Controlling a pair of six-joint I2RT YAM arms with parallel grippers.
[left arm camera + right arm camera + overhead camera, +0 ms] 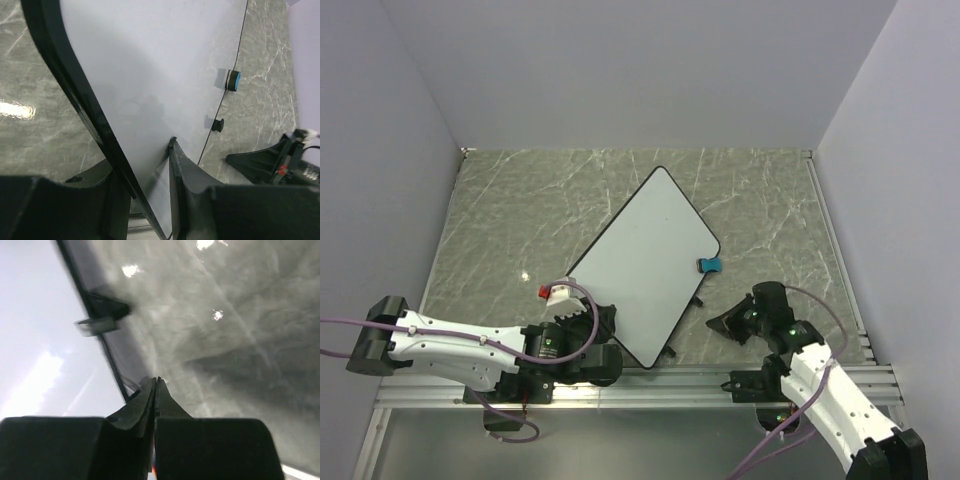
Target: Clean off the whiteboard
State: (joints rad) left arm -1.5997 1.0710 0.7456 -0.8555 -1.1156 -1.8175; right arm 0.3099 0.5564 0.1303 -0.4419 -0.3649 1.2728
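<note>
The whiteboard [645,262] lies turned like a diamond in the middle of the marble table, its face blank white with no scribbles showing. My left gripper [604,326] is shut on its near left edge. In the left wrist view one finger [182,170] lies on top of the board [150,65] and the other is under the black rim. The small blue eraser [708,265] sits against the board's right edge and also shows in the left wrist view [233,80]. My right gripper [722,324] is shut and empty, low over the table just right of the board [40,365].
Two black feet stick out of the board's right edge [698,298]; one shows in the right wrist view [107,306]. Grey walls close in the table on three sides. A metal rail [650,385] runs along the near edge.
</note>
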